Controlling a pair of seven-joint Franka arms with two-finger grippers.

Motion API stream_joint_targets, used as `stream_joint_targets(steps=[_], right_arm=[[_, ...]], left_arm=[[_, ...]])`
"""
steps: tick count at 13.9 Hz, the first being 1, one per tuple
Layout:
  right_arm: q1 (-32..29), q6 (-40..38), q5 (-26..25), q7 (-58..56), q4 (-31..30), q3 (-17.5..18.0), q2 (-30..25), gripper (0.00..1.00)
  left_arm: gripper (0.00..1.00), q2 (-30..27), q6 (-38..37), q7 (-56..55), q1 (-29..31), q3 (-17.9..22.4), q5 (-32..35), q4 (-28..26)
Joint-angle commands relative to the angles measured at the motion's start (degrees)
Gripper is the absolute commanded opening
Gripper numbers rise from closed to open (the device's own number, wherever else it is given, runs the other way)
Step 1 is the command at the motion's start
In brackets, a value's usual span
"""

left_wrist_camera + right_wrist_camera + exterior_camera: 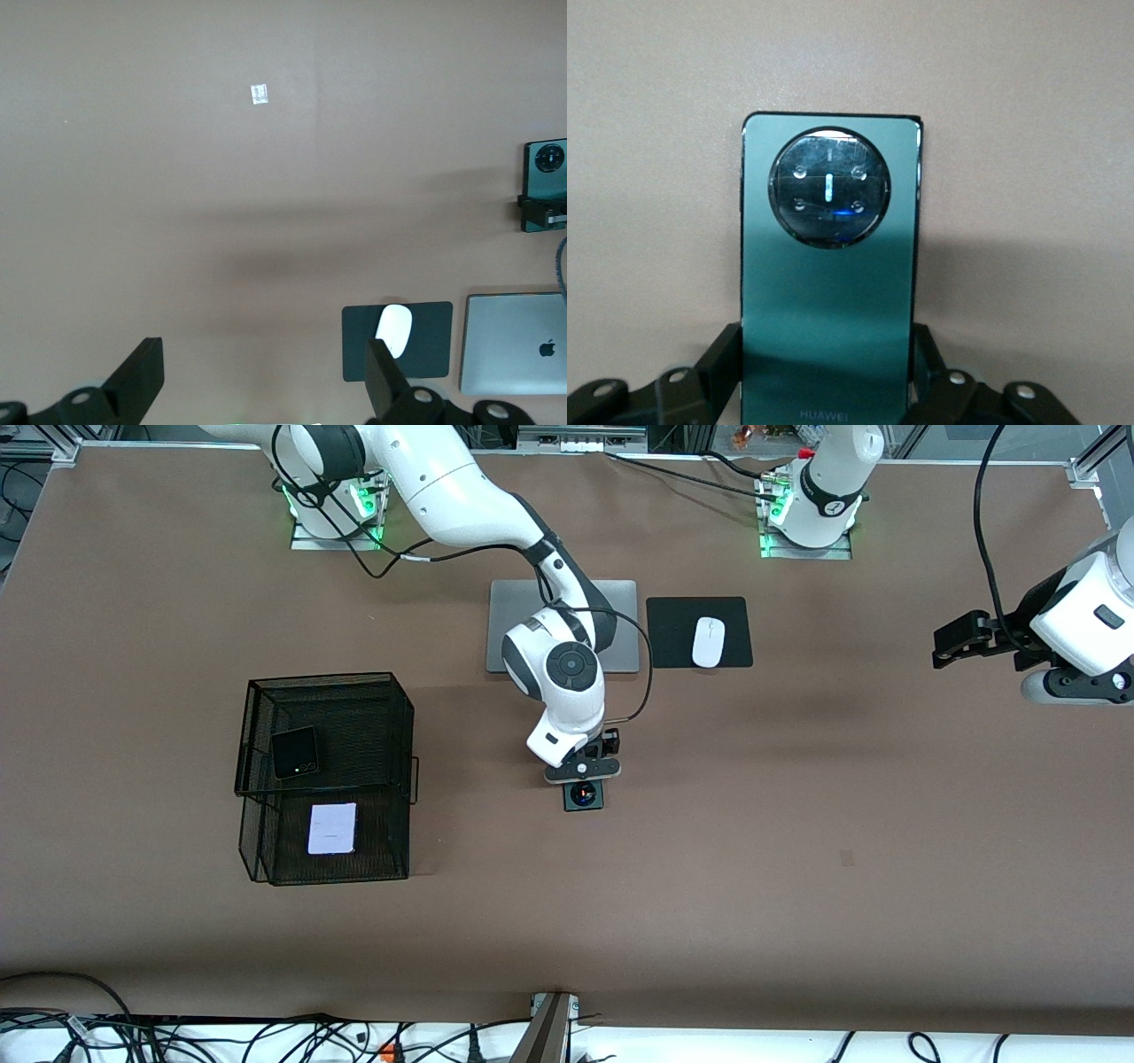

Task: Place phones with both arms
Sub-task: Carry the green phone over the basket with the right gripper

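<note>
A white strip strewn with black cables [266,1038] runs along the edge nearest the front camera. Above it spreads the brown tabletop [797,850], bare over most of its width, with a small pale scrap [259,93] lying on it.

Toward the right arm's end stands a black wire-mesh basket [403,815]. The pale lilac-white phone [332,828] lies flat in its part nearer the front camera, and the black phone [294,752] lies tilted in the part farther from that camera.

Near the middle of the tabletop lies the dark green phone [828,283], camera ring up. The right gripper [583,772] is down on it, its jaws clenched on the phone's two long sides at the end away from the ring; the phone rests on the surface.

Farther from the front camera lie the silver laptop [620,624], closed, and just beside it, toward the left arm's end, a black mouse pad [673,615] with a white mouse [708,641] on it.

The left gripper [961,638] waits in the air over the left arm's end of the tabletop, its jaws spread wide and holding nothing.

Metal frame rails [1085,469] border the edge by the arm bases.
</note>
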Motion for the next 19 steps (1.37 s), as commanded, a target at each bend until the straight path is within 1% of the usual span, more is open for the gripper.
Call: stream_joint_targets(steps=[1,3,5,6,11,13,15,16,17,19], right_arm=[[0.42,1.17,-0.38,-0.19,-0.40,0.03,0.94,0.11],[0.60,0.73,-0.47,0.34,-0.31,-0.05,0.42,0.05],[0.69,0.55,-0.56,0.60,-0.22,-0.93,-0.81,0.04],[0.60,0.38,-0.47,0.52,-0.22,-1.98,-1.69,0.00],[0.60,-7.69,-0.47,-0.01,-0.31,-8.57,-7.05,0.00],[0.60,-12.17,-0.56,-1.93,-0.74,-11.90,-9.51,0.00],[0.60,-17.01,-0.47,-6.93,-3.54,-15.51,-12.49,0.00],[0.51,-18.68,-0.47,-9.65,-5.47,-16.65,-14.16,0.00],[0.51,-19.91,-0.38,-14.29,-9.06,-18.06,-16.79,0.00],[0.51,-19.75,-0.21,-21.60,-16.36,-20.78,-22.15,0.00]], left_arm=[[1.00,-0.58,0.36,1.05,0.61,0.18,-1.55,-0.47],[1.00,-0.58,0.36,1.14,0.61,0.26,-1.54,-0.47],[1.00,-0.58,0.36,1.05,0.61,0.27,-1.54,-0.47],[1.00,-0.58,0.36,1.05,0.61,0.27,-1.46,-0.47],[1.00,-0.58,0.45,1.05,0.61,0.27,-1.02,-0.47],[1.00,-0.58,0.45,0.96,0.61,0.35,-0.93,-0.47],[1.00,-0.58,0.45,0.96,0.52,0.35,-0.84,-0.47],[1.00,-0.58,0.45,0.96,0.52,0.35,-0.75,-0.47],[1.00,-0.58,0.45,0.96,0.43,0.35,-0.75,-0.47],[1.00,-0.58,0.45,1.05,0.43,0.35,-0.58,-0.47]])
